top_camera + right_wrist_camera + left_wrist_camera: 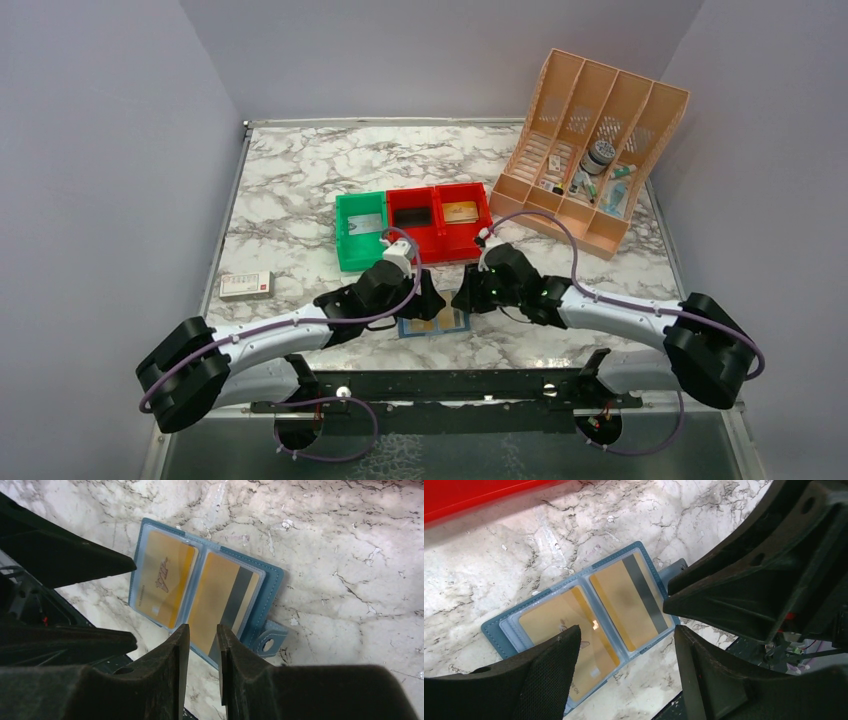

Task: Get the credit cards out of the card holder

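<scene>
Credit cards [624,600] sat in the open card holder [585,587]. Left gripper [624,640] gaped. Right gripper [202,630], narrowed and empty, probably needed a card edge next.

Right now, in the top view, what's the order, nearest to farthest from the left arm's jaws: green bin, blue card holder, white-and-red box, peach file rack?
1. Blue card holder, just below the jaws.
2. Green bin, behind and left.
3. White-and-red box, far left.
4. Peach file rack, back right.

Plain lilac walls [100,150] around a white-marbled table [300,180]
</scene>
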`<action>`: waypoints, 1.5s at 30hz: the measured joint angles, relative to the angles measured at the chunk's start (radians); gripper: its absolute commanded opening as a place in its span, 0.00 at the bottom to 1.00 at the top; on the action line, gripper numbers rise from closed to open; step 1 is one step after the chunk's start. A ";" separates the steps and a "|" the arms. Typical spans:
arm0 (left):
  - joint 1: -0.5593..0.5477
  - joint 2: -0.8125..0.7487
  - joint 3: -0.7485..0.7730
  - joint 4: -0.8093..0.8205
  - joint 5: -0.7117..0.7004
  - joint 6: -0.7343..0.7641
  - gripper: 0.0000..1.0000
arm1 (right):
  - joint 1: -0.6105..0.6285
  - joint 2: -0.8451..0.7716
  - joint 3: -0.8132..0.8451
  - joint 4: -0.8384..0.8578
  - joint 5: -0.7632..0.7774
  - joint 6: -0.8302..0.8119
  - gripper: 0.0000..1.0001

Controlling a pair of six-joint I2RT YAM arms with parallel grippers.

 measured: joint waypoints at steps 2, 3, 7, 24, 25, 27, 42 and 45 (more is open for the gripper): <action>0.000 -0.005 0.000 0.000 -0.004 0.000 0.71 | 0.000 0.029 0.008 0.001 -0.004 -0.005 0.27; 0.000 -0.008 -0.001 0.000 -0.004 0.000 0.70 | 0.000 0.040 0.010 0.000 -0.005 -0.008 0.26; 0.000 -0.021 -0.014 0.005 -0.003 0.000 0.66 | 0.000 0.081 0.014 0.000 0.000 -0.009 0.25; 0.000 0.160 0.000 0.077 0.088 0.005 0.43 | 0.002 0.137 -0.027 0.052 0.117 0.061 0.17; 0.000 0.172 0.006 0.076 0.088 0.005 0.43 | 0.002 0.137 -0.029 0.056 0.118 0.062 0.17; 0.000 0.180 0.013 0.079 0.088 0.005 0.43 | 0.002 0.137 -0.032 0.061 0.117 0.066 0.17; 0.000 0.279 0.061 0.070 0.071 -0.022 0.31 | 0.002 0.149 -0.034 0.084 0.117 0.086 0.16; 0.000 0.291 0.066 0.070 0.062 -0.034 0.28 | 0.002 0.149 -0.034 0.084 0.117 0.087 0.16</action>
